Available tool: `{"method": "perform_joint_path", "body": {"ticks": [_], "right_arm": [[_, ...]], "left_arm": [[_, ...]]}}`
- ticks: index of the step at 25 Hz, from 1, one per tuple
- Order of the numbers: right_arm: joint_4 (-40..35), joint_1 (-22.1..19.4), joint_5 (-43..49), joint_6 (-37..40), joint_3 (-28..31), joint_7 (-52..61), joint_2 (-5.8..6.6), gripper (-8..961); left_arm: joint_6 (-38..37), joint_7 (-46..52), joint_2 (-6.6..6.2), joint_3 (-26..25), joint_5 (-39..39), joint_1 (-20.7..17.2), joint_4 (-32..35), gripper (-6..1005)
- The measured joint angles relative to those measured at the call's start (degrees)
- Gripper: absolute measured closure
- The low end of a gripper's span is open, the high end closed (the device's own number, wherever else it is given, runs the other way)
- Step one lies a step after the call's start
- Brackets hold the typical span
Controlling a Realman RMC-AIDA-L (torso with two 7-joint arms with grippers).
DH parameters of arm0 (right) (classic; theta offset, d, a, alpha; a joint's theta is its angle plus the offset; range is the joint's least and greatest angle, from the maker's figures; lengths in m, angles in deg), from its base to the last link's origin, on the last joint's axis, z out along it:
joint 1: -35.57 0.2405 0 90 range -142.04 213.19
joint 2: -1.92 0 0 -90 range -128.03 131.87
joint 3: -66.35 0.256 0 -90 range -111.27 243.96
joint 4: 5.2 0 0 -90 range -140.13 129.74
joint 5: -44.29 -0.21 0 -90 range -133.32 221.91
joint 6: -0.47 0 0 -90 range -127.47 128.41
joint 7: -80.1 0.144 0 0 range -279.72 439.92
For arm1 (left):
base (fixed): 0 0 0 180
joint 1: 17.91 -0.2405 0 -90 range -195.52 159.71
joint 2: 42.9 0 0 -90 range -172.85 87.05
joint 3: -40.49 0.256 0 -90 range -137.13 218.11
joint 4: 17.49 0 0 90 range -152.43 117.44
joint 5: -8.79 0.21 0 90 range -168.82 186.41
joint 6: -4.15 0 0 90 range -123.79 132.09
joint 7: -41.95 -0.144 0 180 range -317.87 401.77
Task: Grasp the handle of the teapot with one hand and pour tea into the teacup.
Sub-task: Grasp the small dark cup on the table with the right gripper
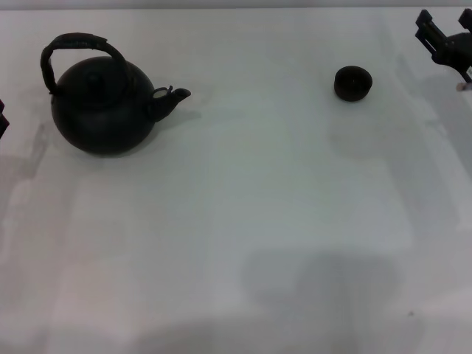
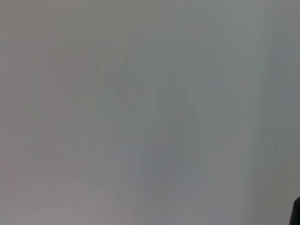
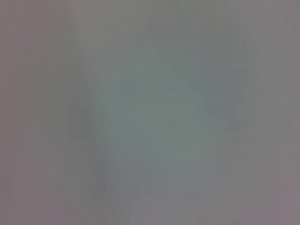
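Note:
The black round teapot [image 1: 102,105] stands upright at the far left of the white table, its spout [image 1: 174,96] pointing right. Its dark wrapped handle [image 1: 77,46] arches over the knobbed lid. The small black teacup [image 1: 352,82] stands at the far right, well apart from the pot. My right gripper [image 1: 446,40] shows at the top right corner, to the right of the teacup and apart from it. Only a dark sliver of my left gripper [image 1: 2,118] shows at the left edge, beside the teapot. Both wrist views show only bare surface.
The white table [image 1: 243,221] stretches wide between the pot and the cup and toward the front edge. Soft shadows lie on it near the front.

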Motion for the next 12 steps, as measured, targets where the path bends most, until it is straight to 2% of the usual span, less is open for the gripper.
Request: {"method": "perform_joint_path", "body": {"ticks": [12], "right_arm": [[-0.1,1.5,0.7,-0.4,0.0,0.2,0.22,129]], "left_arm": [[-0.3,-0.1,0.0,-0.4,-0.4,-0.1,-0.7,152]]}}
